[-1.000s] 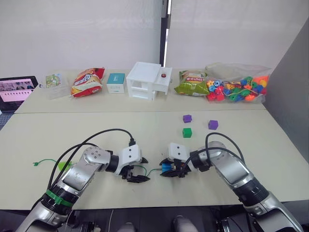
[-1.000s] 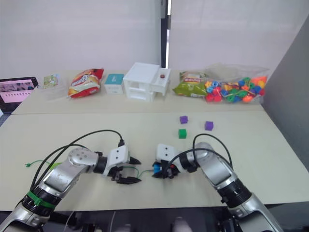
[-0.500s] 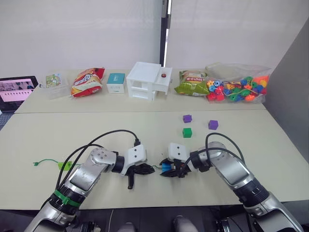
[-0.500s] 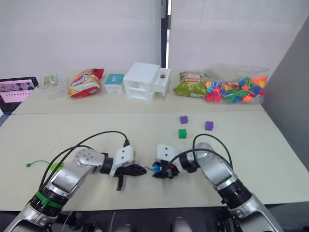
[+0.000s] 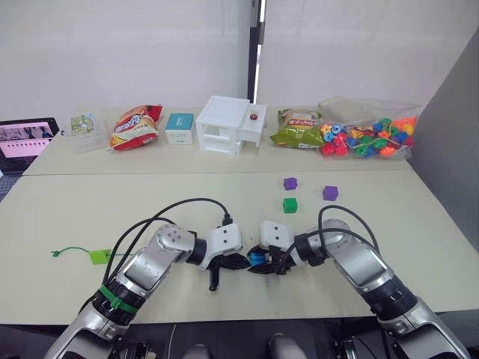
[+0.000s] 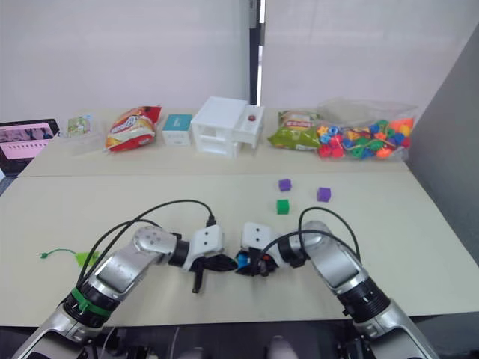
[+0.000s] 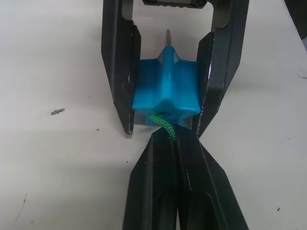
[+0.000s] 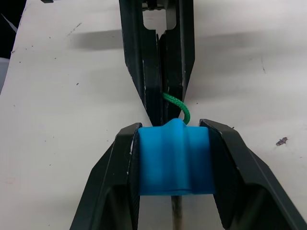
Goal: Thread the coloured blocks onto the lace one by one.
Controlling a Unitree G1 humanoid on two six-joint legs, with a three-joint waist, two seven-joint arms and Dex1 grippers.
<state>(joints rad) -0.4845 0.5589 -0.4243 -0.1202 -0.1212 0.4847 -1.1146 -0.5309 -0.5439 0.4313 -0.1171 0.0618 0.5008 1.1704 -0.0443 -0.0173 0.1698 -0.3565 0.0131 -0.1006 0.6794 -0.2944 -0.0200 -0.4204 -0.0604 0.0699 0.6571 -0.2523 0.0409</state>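
My right gripper point(image 5: 260, 262) is shut on the blue flower-shaped block point(image 7: 165, 88), low over the table. The green lace point(image 7: 163, 125) enters the block's hole, and its thin needle tip point(image 7: 167, 36) pokes out the far side. My left gripper point(image 7: 175, 139) is shut on the lace right against the block, tip to tip with the right gripper. The lace's tail point(image 5: 69, 250) lies at the far left beside the lime green wedge point(image 5: 99, 256). Two purple cubes point(image 5: 290, 183) point(image 5: 330, 193) and a dark green cube point(image 5: 290, 205) sit behind the right arm.
Along the back table stand a clear bag of beads point(image 5: 367, 134), a white box point(image 5: 230, 123), two snack bags point(image 5: 136, 126) point(image 5: 297, 129), a small teal box point(image 5: 179, 127) and a tablet point(image 5: 26, 138). Black cables loop over both arms.
My left gripper has shut on the lace and slid right until it meets the blue block. The right gripper has held still with the block.
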